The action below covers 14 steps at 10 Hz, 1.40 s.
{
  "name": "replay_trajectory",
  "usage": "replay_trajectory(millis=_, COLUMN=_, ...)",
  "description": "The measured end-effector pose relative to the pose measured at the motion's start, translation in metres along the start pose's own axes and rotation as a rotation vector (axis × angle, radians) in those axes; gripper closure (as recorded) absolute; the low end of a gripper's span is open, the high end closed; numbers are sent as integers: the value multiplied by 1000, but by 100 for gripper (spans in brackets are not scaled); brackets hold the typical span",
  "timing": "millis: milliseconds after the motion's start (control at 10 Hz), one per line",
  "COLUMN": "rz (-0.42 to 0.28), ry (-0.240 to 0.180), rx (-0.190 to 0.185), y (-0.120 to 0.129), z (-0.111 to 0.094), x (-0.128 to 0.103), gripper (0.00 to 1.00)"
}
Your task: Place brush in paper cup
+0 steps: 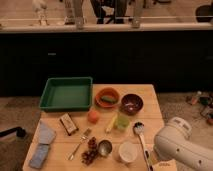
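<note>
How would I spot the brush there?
On the wooden table, look front right, beside the white arm whose pincer is out of view. Right of the paper cup lies the brush: round dark-rimmed head, long pale handle, unlike the fork.

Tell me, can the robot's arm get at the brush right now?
Probably yes: the brush lies uncovered near the right edge of the table, close beside the arm, with nothing lying on it. The gripper itself is out of view.
</note>
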State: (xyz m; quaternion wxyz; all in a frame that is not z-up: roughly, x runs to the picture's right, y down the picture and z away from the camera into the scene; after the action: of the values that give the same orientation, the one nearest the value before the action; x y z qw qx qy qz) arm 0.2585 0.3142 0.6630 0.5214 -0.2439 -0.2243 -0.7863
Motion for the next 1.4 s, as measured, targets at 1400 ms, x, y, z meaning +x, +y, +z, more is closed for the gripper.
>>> replay_trajectory(millis=1400, rz=-2, ry=-59, rx=-24, y=-28, z=20, x=-2, gripper=20)
